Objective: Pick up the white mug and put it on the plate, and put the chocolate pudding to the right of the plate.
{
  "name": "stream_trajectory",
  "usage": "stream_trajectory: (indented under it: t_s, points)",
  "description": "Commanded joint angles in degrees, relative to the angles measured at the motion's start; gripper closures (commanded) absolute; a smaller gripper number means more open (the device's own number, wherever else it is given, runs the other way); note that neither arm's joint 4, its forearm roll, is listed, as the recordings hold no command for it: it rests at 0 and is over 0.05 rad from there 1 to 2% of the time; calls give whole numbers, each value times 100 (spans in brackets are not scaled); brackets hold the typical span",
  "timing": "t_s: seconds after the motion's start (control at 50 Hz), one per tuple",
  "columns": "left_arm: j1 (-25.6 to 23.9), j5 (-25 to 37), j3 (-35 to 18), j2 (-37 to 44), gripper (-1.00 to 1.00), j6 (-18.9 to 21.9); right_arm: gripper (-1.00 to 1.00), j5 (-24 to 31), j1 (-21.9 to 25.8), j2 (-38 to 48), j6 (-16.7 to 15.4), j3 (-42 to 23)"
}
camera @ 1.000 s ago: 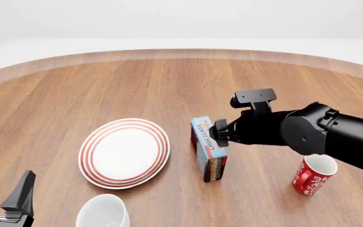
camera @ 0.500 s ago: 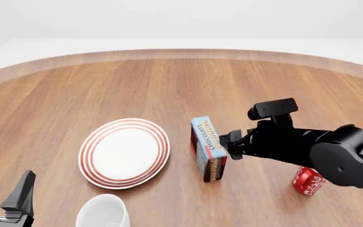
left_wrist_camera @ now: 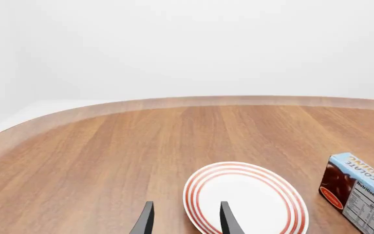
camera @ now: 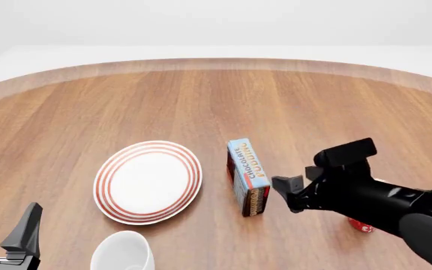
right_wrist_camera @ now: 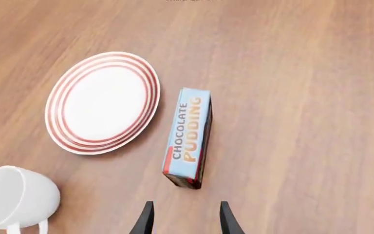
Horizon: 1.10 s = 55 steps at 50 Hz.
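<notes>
**One plate, one pudding carton, two mugs, both my pincers empty**

Front view: I count one plate (camera: 148,181) on the table (camera: 201,101), toward the near edge and left of the middle. One chocolate pudding (camera: 247,178) stands on its long edge just beside the plate on its right, not touching it. One white mug (camera: 123,252) sits at the near edge, close below the plate and apart from it, cut off by the frame. A sliver of one red mug (camera: 359,225) shows behind my right arm, well to the right of the carton. My right gripper (camera: 289,194) hangs just right of the carton, clear of it; here I cannot tell how its fingers stand. My left gripper (camera: 4,228) is at the near left corner, fingers spread, holding nothing.

Left wrist view: two finger tips apart with the plate's rim partly between them; one plate and one carton lie ahead.

Right wrist view: my right fingers (right_wrist_camera: 225,220) are parted above bare wood just short of the carton's end. One plate, one carton, one white mug standing upright, handle showing.
</notes>
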Motion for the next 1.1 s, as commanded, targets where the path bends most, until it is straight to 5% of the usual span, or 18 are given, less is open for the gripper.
stream_trajectory:
  t_s: [0.02, 0.6, 1.1]
  points:
    - [0, 0, 0, 0, -100, 0, -100, -389, 53, -356, -129, 536]
    - [0, 0, 0, 0, -100, 0, -100, -1169, 373, -783, -1241, 1429]
    - [0, 0, 0, 0, -100, 0, -100, -1378, 1058, -557, -1476, 1533]
